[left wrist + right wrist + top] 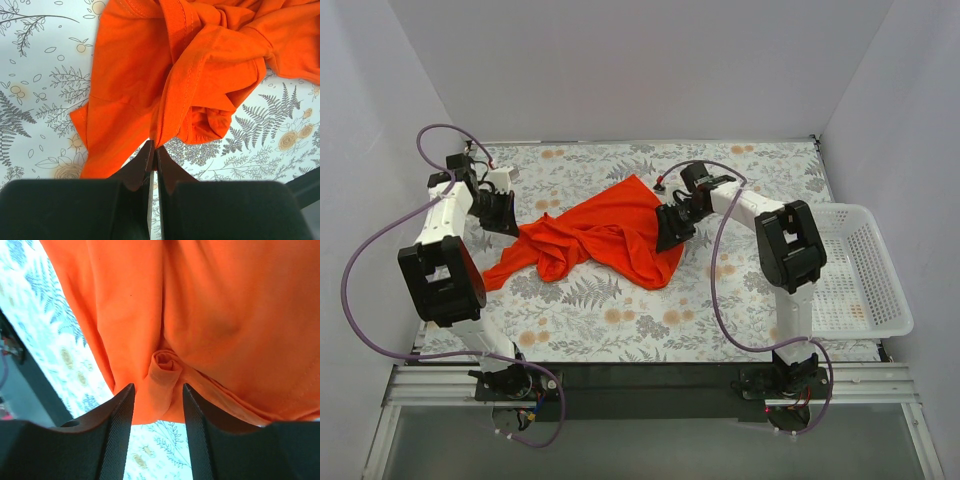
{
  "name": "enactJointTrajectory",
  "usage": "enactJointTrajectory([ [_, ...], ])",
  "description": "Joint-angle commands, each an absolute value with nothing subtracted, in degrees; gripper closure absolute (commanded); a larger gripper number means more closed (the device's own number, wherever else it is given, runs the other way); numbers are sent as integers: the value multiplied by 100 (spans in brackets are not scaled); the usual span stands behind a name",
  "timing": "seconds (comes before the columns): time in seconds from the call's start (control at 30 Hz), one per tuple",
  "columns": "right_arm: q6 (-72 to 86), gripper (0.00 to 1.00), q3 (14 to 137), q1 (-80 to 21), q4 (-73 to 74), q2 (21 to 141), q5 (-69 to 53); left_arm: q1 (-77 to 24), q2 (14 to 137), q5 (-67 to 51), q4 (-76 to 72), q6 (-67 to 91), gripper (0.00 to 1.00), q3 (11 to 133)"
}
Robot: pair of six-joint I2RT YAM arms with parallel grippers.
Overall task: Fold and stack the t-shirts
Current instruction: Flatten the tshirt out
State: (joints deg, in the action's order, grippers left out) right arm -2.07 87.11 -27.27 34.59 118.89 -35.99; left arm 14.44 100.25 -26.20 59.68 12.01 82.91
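Pinching the t-shirt (pixel 200 65) edge, my left fingers (pixel 153 150) press together; my right fingers (pixel 195 405) stand parted around a fold.

Even, bright, diffuse light throughout with only soft shadows; the overhead view is sharp, while the right wrist view blurs cloth close to its hand (pixel 157 405).

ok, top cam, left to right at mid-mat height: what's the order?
left gripper → t-shirt → right gripper → white basket
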Motion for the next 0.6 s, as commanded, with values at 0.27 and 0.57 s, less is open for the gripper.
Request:
enactJointTrajectory([
  [0.27, 158, 57, 8780, -2742, 3357, 12190, -4017, 1389, 10002, -2725, 6038, 1230, 100, 8473],
  [0.57, 106, 55, 8868, -2830, 3375, 12200, -3612, 1353, 10063, -2707, 6082, 1239, 100, 8569],
])
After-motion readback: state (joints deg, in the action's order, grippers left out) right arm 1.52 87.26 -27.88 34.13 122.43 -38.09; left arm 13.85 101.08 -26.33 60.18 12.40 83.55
